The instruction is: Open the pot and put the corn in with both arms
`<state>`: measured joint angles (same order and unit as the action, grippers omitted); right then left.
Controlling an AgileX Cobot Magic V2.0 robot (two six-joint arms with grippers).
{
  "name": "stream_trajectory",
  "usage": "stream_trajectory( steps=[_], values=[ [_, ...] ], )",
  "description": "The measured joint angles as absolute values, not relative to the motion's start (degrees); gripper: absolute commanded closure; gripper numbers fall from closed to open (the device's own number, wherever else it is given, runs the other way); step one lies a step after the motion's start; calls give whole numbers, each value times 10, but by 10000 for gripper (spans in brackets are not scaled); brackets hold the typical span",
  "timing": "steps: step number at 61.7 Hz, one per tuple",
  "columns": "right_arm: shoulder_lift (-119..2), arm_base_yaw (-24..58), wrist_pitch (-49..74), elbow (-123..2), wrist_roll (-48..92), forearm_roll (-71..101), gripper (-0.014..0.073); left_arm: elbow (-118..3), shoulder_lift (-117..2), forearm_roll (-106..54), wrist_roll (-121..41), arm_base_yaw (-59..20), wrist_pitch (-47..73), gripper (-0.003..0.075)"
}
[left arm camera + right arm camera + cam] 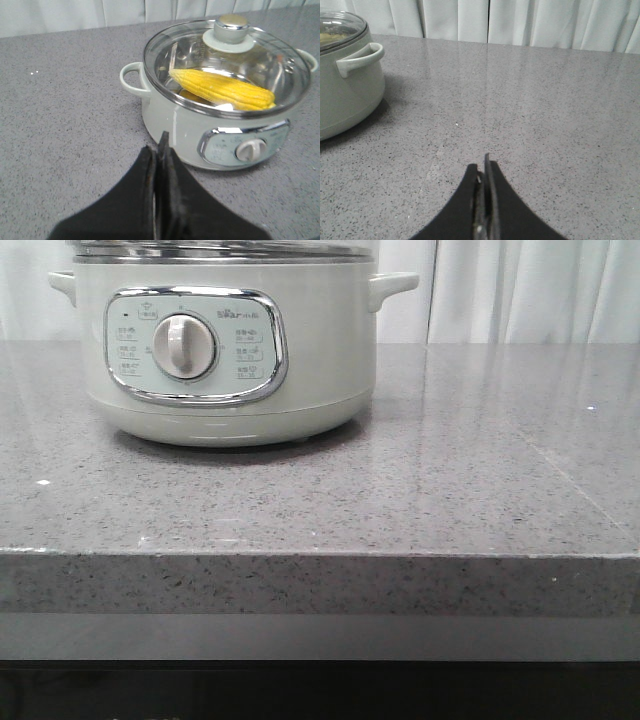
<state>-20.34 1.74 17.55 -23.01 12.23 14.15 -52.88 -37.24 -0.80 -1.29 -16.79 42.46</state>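
Nearest each wrist camera, left pincer (161, 150) and right pincer (485, 172) hang clenched, empty, above the grey surface (480, 490). Beyond, the corn (222, 89) lies inside the pot (220, 95), glass lid (227, 37) on. Best now: withdraw without nudging. Only the left wrist view shows the corn plainly.

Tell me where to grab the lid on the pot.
Take the lid by its knob, coming straight down from above. The knob stands up at the centre with a chrome cap; the rest is smooth glass dome seated in the pot's steel rim, offering no edge.
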Motion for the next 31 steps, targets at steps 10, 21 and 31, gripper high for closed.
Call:
stream_trajectory(
  steps=[10,21,31],
  values=[
    [-203,17,177,-230,122,142,661,-448,-261,-16,-13,-167,418,741],
    [-203,17,201,-230,122,142,661,-380,-155,-33,-13,-166,417,741],
    [-203,17,215,-230,122,142,661,-329,-61,-41,-13,-166,417,741]
  ],
)
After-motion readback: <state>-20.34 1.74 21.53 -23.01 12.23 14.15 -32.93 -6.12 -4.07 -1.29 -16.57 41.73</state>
